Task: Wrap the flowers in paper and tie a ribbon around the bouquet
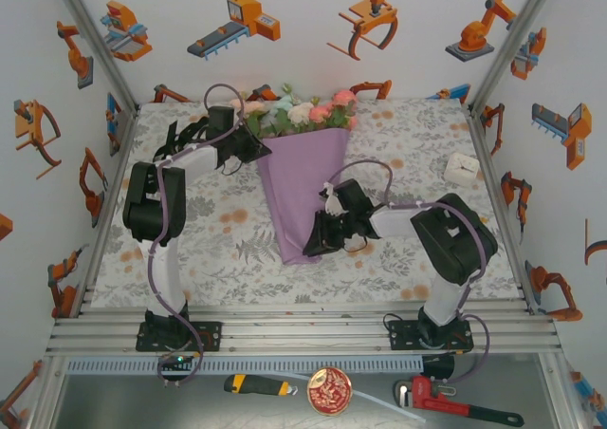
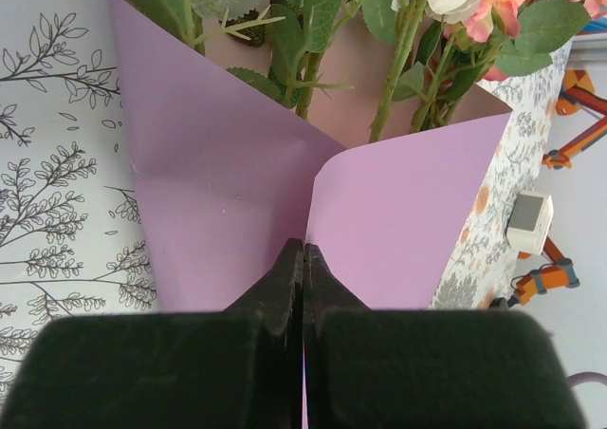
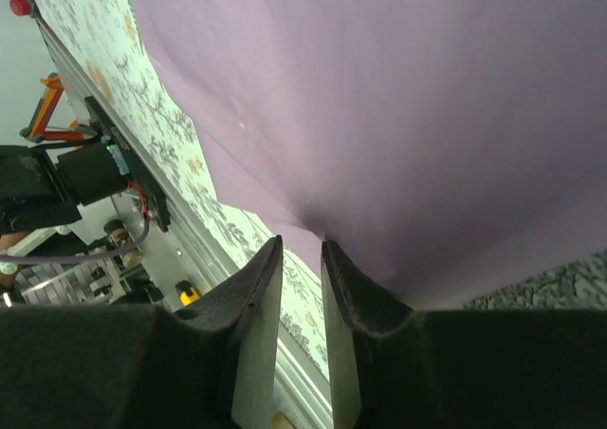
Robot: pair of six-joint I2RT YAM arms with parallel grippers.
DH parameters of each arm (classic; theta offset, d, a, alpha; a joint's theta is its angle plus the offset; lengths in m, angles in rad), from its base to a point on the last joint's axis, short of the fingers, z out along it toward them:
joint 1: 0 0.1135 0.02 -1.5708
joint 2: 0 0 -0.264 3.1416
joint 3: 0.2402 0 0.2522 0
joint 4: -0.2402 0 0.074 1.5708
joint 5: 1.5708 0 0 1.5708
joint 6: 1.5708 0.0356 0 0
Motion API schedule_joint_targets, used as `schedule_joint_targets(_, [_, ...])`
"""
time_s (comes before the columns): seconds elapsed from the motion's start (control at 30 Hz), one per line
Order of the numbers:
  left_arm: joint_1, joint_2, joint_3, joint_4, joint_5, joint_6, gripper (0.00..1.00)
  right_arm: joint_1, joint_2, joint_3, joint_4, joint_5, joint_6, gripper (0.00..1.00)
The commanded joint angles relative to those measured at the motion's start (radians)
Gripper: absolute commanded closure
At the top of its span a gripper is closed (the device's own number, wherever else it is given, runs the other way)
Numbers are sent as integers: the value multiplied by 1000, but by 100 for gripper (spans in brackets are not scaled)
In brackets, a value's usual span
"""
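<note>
Left hand (image 2: 303, 251) pressed together at the paper (image 2: 218, 192) seam, right hand (image 3: 302, 244) narrowly spread at the bouquet (image 1: 302, 168) tip.

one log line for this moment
flowers in paper cone | left gripper shut on paper seam | right gripper narrowly open at cone tip

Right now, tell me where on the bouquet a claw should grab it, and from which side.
Take the bouquet low on its paper cone, just above the tip, coming down from above and straddling its width. It lies flat, narrows there, and the wrap overlaps. The flowers at the wide end would likely crush.
</note>
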State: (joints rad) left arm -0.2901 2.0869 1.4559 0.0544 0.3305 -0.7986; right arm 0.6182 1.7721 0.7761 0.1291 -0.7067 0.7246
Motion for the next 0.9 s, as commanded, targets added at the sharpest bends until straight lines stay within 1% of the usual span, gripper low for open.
schedule_joint_targets(0.0, [4, 6, -6, 13, -5, 2, 100, 11, -13, -59, -34, -12, -28, 74])
schedule_joint_targets(0.17, [4, 3, -5, -4, -5, 16, 100, 11, -16, -77, -12, -11, -16, 73])
schedule_joint_targets(0.2, [3, -5, -5, -9, -7, 23, 96, 11, -26, -72, -15, -9, -16, 73])
schedule_joint_targets(0.27, [5, -39, -7, -30, -13, 47, 79, 11, -51, -65, -27, -3, -20, 73])
schedule_joint_targets(0.3, [4, -63, -13, -40, -17, 61, 73, 10, -59, -61, -34, 0, -22, 73])
schedule_joint_targets(0.37, [2, -137, -45, -57, -32, 83, 66, 11, -81, -55, -49, 3, -25, 73])
schedule_joint_targets(0.43, [-8, -227, -111, -57, -62, 88, 63, 10, -91, -49, -63, 10, -31, 73])
schedule_joint_targets(0.53, [-54, -359, -196, -108, -145, 92, 62, 9, -96, -42, -72, 13, -38, 73])
schedule_joint_targets(0.63, [-159, -429, -257, -120, -207, 93, 62, 9, -94, -36, -75, 8, -39, 73])
schedule_joint_targets(0.73, [-268, -398, -290, -111, -207, 47, 64, 7, -111, -26, -76, -3, -31, 72])
schedule_joint_targets(0.8, [-323, -357, -313, -88, -194, 19, 65, 3, -142, -24, -65, -14, -13, 72])
schedule_joint_targets(0.87, [-368, -326, -345, -55, -206, 7, 68, -12, -183, -29, -41, -28, 16, 70])
